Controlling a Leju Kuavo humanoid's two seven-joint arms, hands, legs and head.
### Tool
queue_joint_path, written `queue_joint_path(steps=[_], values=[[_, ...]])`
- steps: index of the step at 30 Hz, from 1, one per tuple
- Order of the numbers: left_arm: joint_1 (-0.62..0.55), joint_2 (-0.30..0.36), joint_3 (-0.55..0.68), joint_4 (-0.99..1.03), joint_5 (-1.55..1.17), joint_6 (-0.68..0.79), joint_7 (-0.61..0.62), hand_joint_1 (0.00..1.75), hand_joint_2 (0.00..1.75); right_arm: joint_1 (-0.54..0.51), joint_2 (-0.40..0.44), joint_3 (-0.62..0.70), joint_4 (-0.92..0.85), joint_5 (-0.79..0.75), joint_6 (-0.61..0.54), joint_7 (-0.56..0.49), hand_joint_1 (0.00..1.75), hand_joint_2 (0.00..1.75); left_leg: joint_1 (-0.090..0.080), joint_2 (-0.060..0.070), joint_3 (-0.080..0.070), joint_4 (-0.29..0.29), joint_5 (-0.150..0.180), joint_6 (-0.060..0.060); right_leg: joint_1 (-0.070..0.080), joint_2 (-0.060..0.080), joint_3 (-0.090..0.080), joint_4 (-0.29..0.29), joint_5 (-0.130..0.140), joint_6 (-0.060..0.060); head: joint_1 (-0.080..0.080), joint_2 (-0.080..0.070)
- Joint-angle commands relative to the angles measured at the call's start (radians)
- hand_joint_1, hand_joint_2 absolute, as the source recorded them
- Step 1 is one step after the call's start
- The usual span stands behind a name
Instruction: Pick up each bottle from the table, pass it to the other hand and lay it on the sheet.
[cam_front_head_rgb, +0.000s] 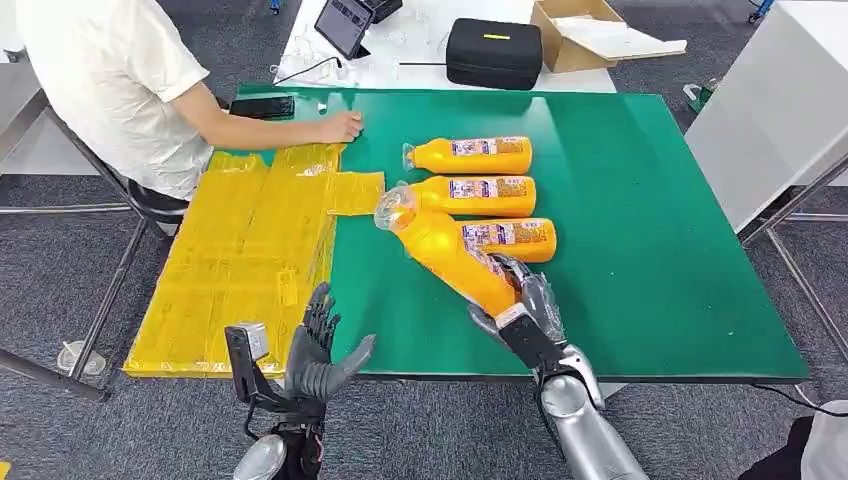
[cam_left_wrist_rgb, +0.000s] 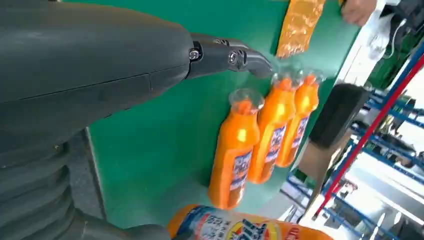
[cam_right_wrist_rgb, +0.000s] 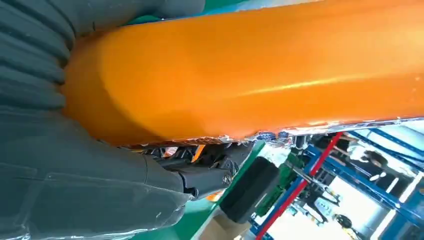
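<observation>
- The right hand (cam_front_head_rgb: 528, 305) grips the base of an orange bottle (cam_front_head_rgb: 450, 250); its fingers wrap the label, which they partly hide.
- In the right wrist view the held bottle's (cam_right_wrist_rgb: 250, 75) smooth glossy side hides most of the table.
- That bottle tilts toward 10 o'clock, its clear cap (cam_front_head_rgb: 395, 208) overlapping the middle one of three bottles (cam_front_head_rgb: 480, 188) lying side by side on the green mat (cam_front_head_rgb: 650, 200).
- The left hand (cam_front_head_rgb: 320, 350) is spread, holding nothing, at 7 o'clock by the crinkled yellow sheet (cam_front_head_rgb: 250, 250).
- A person's hand (cam_front_head_rgb: 340, 126) rests at the sheet's far edge.
</observation>
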Motion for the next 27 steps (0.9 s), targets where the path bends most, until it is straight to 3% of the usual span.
queue_joint_path(steps=[1, 3, 4, 12, 16, 19, 20, 21, 27], values=[[-0.080, 0.038, -0.050, 0.138, -0.081, -0.095, -0.001, 0.00, 1.75, -0.080, 0.019, 0.209, 0.153, 0.070, 0.144, 0.034, 1.59, 1.75, 0.000, 0.004, 0.008, -0.002, -0.002, 0.000, 0.001, 0.002, 0.007, -0.001, -0.001, -0.003, 0.000, 0.000], [-0.096, 0.027, -0.039, 0.149, -0.085, -0.117, 0.006, 0.00, 1.75, -0.104, 0.038, 0.268, 0.222, 0.084, 0.169, 0.036, 1.59, 1.75, 0.001, 0.004, 0.003, -0.001, -0.001, 0.000, 0.001, 0.003, 0.002, -0.001, 0.000, -0.002, 0.000, 0.000], [-0.103, 0.019, -0.031, 0.153, -0.086, -0.116, 0.012, 0.00, 1.75, -0.112, 0.053, 0.293, 0.253, 0.101, 0.153, 0.040, 1.71, 1.75, 0.000, 0.006, 0.008, -0.002, -0.002, 0.000, 0.001, 0.004, 0.006, -0.001, 0.000, -0.003, 0.000, 0.000], [-0.140, -0.014, 0.020, 0.196, 0.016, -0.183, 0.015, 0.00, 1.75, -0.123, 0.056, 0.430, 0.262, 0.166, 0.108, -0.036, 1.73, 1.75, 0.001, 0.003, 0.004, -0.001, -0.001, 0.000, 0.001, 0.001, 0.003, -0.001, -0.001, -0.002, 0.000, 0.000], [-0.147, -0.019, 0.038, 0.181, 0.042, -0.186, 0.006, 0.00, 1.75, -0.114, 0.049, 0.447, 0.242, 0.160, 0.117, -0.044, 1.61, 1.75, 0.001, 0.002, 0.002, 0.000, 0.000, 0.000, 0.001, 0.000, 0.001, 0.000, -0.001, -0.001, 0.000, 0.000], [-0.147, -0.024, 0.056, 0.166, 0.109, -0.238, 0.034, 0.00, 1.75, -0.116, 0.056, 0.444, 0.249, 0.131, 0.125, -0.053, 1.59, 1.75, 0.000, 0.000, 0.001, 0.000, 0.000, 0.000, 0.001, -0.001, 0.001, 0.000, -0.001, -0.001, 0.000, 0.000], [-0.141, -0.031, 0.075, 0.157, 0.194, -0.297, 0.077, 0.00, 1.75, -0.122, 0.064, 0.442, 0.260, 0.126, 0.108, -0.061, 1.59, 1.75, 0.000, 0.000, 0.006, -0.001, -0.002, 0.000, 0.001, -0.002, 0.006, 0.000, -0.003, -0.003, 0.000, 0.000], [-0.136, -0.032, 0.085, 0.148, 0.257, -0.349, 0.100, 0.00, 1.75, -0.129, 0.073, 0.440, 0.272, 0.117, 0.102, -0.068, 1.57, 1.75, 0.000, 0.001, 0.002, 0.000, 0.000, 0.000, 0.001, -0.001, 0.001, 0.000, -0.001, -0.002, 0.000, 0.000], [-0.138, -0.029, 0.085, 0.145, 0.260, -0.351, 0.101, 0.00, 1.75, -0.134, 0.079, 0.442, 0.273, 0.118, 0.103, -0.067, 1.57, 1.75, 0.001, 0.001, 0.001, 0.000, 0.000, 0.000, 0.001, 0.000, 0.000, 0.000, 0.000, -0.001, 0.000, 0.000]])
